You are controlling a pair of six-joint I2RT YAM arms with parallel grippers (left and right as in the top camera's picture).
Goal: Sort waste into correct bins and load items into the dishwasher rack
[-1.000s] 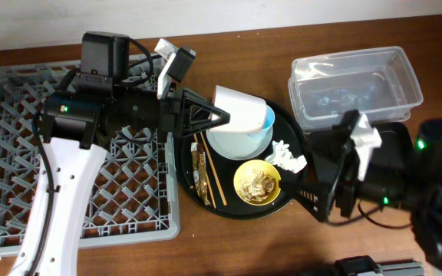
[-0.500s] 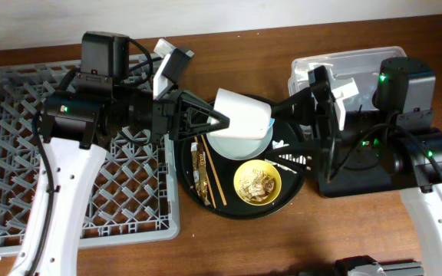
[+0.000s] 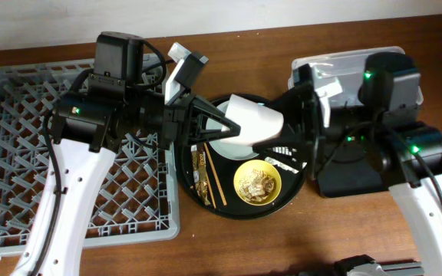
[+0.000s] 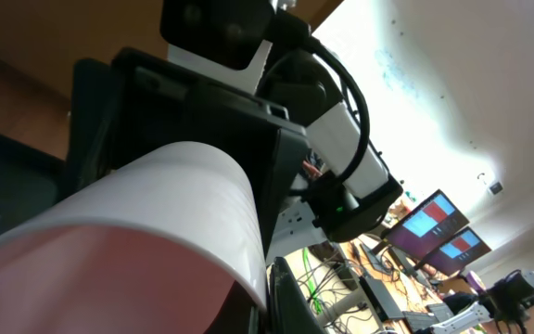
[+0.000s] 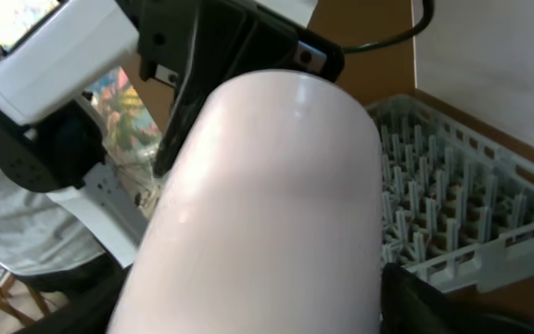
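Pink cup (image 3: 255,121) — held by left end effector (image 3: 225,129), seemingly over round tray (image 3: 232,209).

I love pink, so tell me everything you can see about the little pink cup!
The pink cup is small, smooth and very pale, plastic-looking, nearly white from above. It lies tipped on its side in the air above the round black tray. The left end effector pinches its rim; the right end effector reaches around its other end.
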